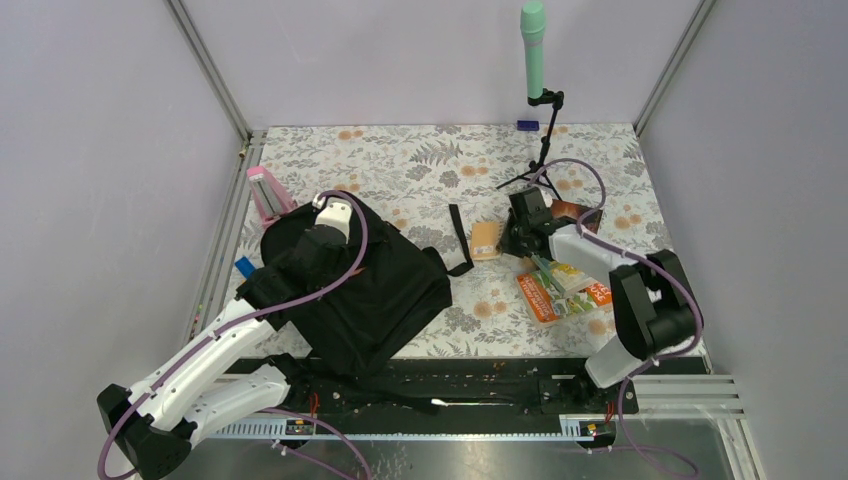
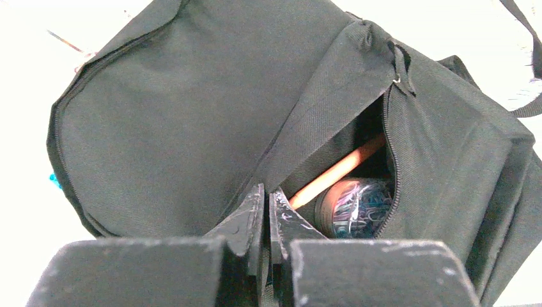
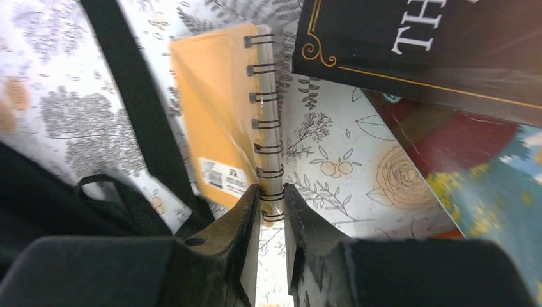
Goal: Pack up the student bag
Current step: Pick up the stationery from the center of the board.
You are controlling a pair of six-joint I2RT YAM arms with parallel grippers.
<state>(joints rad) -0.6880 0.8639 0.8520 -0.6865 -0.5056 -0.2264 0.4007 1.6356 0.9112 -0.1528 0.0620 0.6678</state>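
The black student bag (image 1: 360, 290) lies at the left of the table. My left gripper (image 1: 322, 238) is over its top and is shut on the fabric edge of the open zip pocket (image 2: 267, 206). Inside the pocket lie an orange pencil (image 2: 339, 169) and a round tub of coloured paper clips (image 2: 355, 208). My right gripper (image 1: 516, 236) is at the table's middle. Its jaws (image 3: 271, 199) are closed on the spiral binding of a small orange notebook (image 3: 217, 121), which also shows in the top view (image 1: 486, 240) and looks tilted up.
A black bag strap (image 1: 458, 240) lies beside the notebook. A dark hardcover book (image 3: 415, 51) and colourful booklets (image 1: 560, 288) lie under and right of the right arm. A pink object (image 1: 265, 190) and a blue item (image 1: 243, 267) sit left of the bag. A green microphone on a stand (image 1: 533, 50) is at the back.
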